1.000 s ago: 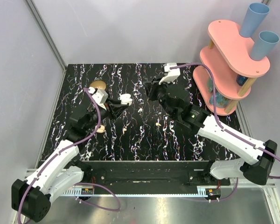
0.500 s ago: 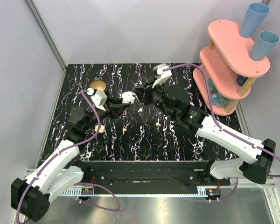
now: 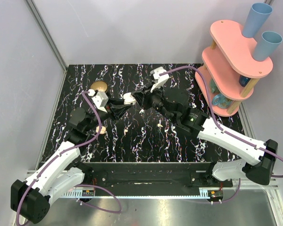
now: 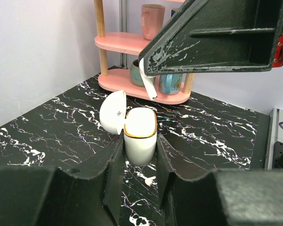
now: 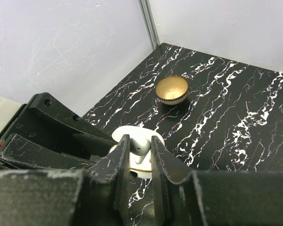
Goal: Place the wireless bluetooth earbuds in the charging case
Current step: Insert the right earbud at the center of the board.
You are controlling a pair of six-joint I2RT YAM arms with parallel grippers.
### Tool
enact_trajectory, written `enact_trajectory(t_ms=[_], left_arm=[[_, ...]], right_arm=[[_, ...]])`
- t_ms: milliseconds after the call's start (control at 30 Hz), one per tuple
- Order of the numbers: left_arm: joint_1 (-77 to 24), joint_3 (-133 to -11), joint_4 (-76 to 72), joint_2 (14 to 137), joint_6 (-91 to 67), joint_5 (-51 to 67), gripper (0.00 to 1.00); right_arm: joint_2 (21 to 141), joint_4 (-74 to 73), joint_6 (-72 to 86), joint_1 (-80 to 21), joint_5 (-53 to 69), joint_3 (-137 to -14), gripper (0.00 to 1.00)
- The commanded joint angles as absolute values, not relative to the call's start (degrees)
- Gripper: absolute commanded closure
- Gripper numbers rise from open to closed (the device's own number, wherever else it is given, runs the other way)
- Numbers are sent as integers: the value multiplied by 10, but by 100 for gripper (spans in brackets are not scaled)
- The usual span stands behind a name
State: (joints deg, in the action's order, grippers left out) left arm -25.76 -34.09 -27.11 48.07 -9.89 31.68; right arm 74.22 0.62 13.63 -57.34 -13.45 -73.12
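Observation:
My left gripper [image 4: 139,143] is shut on the charging case [image 4: 140,134], a white rounded case held upright, with its lid [image 4: 113,113] swung open to the left. My right gripper [image 5: 140,140] is shut on one white earbud [image 5: 142,147], stem pointing down, directly over the case's open top [image 5: 140,162]. In the left wrist view that earbud [image 4: 148,85] hangs a little above the case and does not touch it. From above, the two grippers meet tip to tip, left [image 3: 124,100] and right [image 3: 138,97]. Another earbud [image 4: 148,179] lies on the table under the left fingers.
A brass bowl [image 3: 98,86] sits at the back left of the black marble table [image 3: 179,146]. A pink three-tier shelf [image 3: 231,66] with blue cups stands at the back right. A small cream piece [image 3: 160,125] lies on the table near the right arm.
My right gripper has moved left with the earbud until it is over the open case. The left gripper and the case have stayed put.

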Motion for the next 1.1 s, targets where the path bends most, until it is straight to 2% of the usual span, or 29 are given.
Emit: enact_trajectory(t_ms=[0,633,1067], left_arm=[[-261,-343,-312,466,-91,315,100],[-263,-343,-299,462,-83,312,100],[-263,-345,-304,459,-85,299,100]], right_arm=[[750,11,111,-584,-135,-739,92],[762,30,51,-604,-205,-743,94],[761,17,32,-620,-199,-732,94]])
